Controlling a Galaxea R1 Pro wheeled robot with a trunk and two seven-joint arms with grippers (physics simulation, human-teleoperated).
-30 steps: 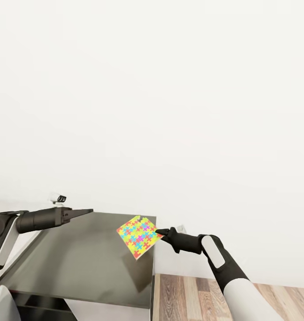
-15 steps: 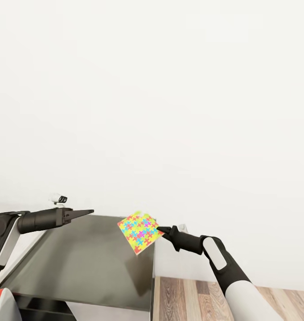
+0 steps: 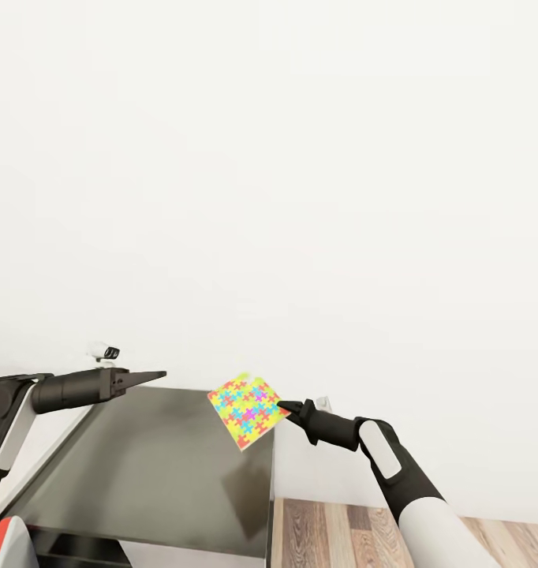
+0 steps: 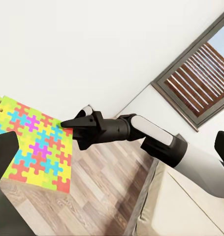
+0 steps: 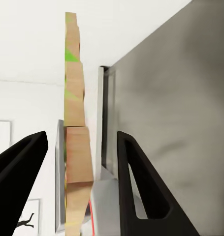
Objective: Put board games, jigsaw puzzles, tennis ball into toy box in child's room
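While we carry: a puzzle (image 3: 245,410) hangs in the air over the far right corner of the dark bench (image 3: 143,473), tilted, with its face turned toward us.
Right tool (image 3: 285,408): it meets the puzzle at its right corner. In the right wrist view the sheet stands edge-on between the fingers (image 5: 136,182) with a sliver of gap on each side. Since nothing else bears it, we judge it gripped.
Left tool (image 3: 147,377): it is empty and hovers over the bench's far left. Its fingers sit wide apart at the two sides of the left wrist view.
Key relation: the puzzle lies left of the right tool, its flat reaching out over the bench and its plane in line with the fingers. The right arm is the nearer one and the one that has it.
Next move, as we judge it: take the sheet to the toy box and let it go flat. We cannot tell which way the box lies.
Risk: a thin sheet pinched at one corner may swing or slip.
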